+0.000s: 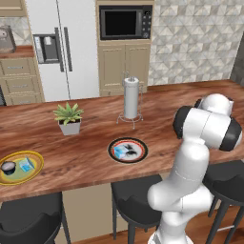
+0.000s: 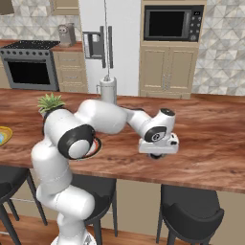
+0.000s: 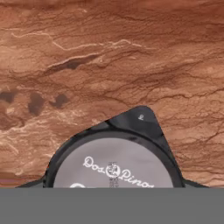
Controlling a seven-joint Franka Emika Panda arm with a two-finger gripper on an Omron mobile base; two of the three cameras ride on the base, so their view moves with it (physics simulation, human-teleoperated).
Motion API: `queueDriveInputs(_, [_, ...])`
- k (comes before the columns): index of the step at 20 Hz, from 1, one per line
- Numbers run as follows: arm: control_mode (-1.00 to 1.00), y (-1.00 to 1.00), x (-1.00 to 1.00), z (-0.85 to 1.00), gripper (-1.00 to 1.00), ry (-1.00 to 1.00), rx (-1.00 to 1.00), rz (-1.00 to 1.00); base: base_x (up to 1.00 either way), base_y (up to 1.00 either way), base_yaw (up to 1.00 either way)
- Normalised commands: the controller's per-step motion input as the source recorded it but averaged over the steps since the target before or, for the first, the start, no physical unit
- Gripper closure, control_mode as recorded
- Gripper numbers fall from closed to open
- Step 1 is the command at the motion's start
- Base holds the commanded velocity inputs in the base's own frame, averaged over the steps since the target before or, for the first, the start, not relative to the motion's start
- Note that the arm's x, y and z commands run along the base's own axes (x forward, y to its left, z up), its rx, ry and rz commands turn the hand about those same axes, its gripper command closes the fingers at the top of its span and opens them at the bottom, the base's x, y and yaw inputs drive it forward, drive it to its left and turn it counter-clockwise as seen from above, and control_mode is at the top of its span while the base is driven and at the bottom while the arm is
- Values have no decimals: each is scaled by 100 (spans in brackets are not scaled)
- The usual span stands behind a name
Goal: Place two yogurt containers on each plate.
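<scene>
A round dark yogurt container point(image 3: 114, 168) with a whitish printed top lies close under the hand, on the wooden counter. My gripper point(image 2: 156, 155) reaches down to the counter right of the arm's elbow and is shut on this container. The white plate point(image 1: 138, 143) with the dark red-black rim lies mid-counter and holds one light blue yogurt container point(image 1: 121, 152). At the far left, the yellow-rimmed plate point(image 1: 34, 172) carries a dark round container point(image 1: 8, 167) and a light blue one point(image 1: 25, 165). In the right base view the arm hides most of the white plate point(image 2: 97, 146).
A paper towel holder point(image 1: 130, 97) and a potted green plant point(image 1: 69, 118) stand behind the plates. Dark stools point(image 1: 136, 202) sit under the counter's near edge. Bare wood stretches to the right of the gripper point(image 2: 210, 139).
</scene>
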Motion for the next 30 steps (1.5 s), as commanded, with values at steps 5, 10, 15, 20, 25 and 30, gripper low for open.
queueDriveInputs(5, [-100,85,-33,53,100,-14,0,22,0,0,0])
queueDriveInputs(10, [-100,100,-23,11,100,-9,0,32,0,0,0])
queueDriveInputs(15, [-100,100,-1,0,100,-1,-1,24,0,0,0])
queueDriveInputs(20, [-100,100,17,11,100,0,0,24,0,0,0])
queueDriveInputs(25, [-100,100,73,6,100,3,-2,6,0,0,0])
queueDriveInputs(30, [-100,69,91,-4,100,7,-4,1,0,0,0])
